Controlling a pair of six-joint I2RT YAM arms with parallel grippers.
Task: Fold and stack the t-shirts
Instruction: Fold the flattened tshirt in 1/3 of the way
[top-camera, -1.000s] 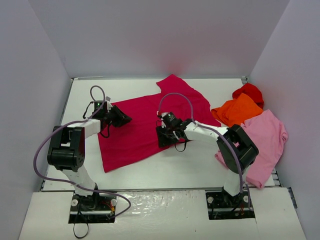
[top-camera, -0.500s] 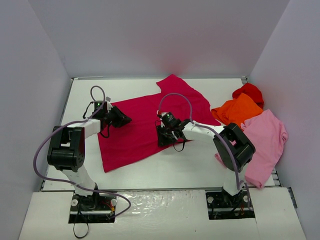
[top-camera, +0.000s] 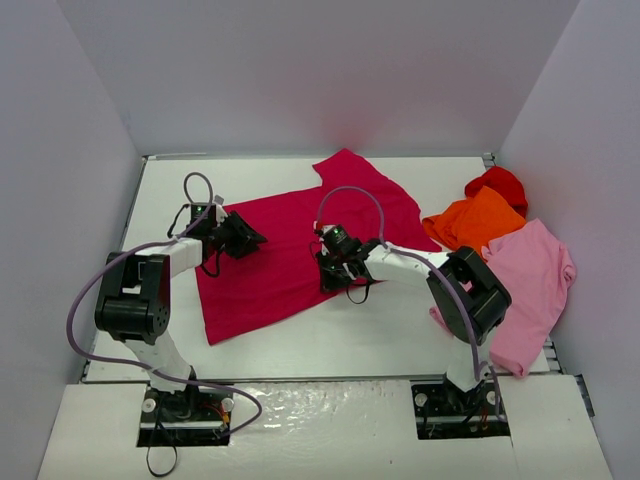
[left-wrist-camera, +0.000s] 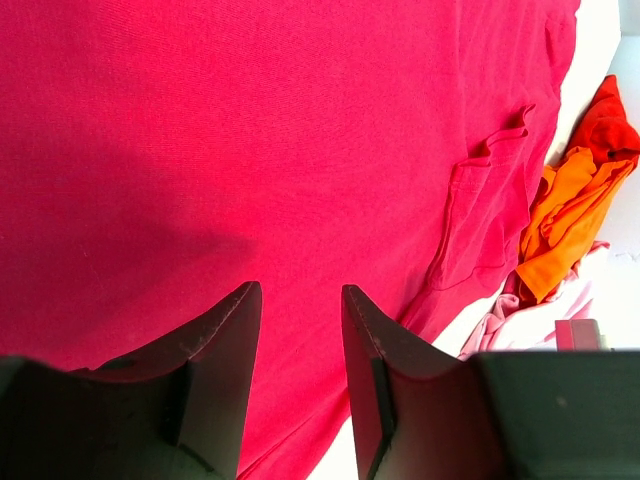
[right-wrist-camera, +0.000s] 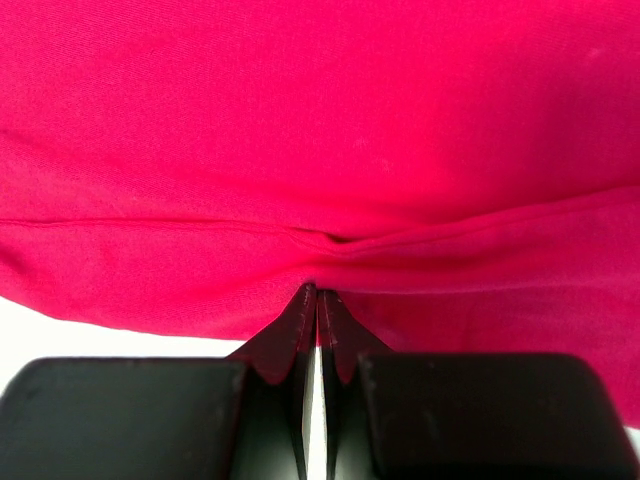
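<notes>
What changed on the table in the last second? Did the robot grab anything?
The right end effector closed and pinched a fold near the edge of the crimson t-shirt. The left end effector eased open above the same shirt, holding nothing. The orange t-shirt, pink t-shirt and bright red t-shirt stayed put.

The crimson t-shirt (top-camera: 290, 255), orange t-shirt (top-camera: 478, 220), bright red t-shirt (top-camera: 502, 183) and light pink t-shirt (top-camera: 535, 275) are all plain; the table (top-camera: 250, 175) is white.
</notes>
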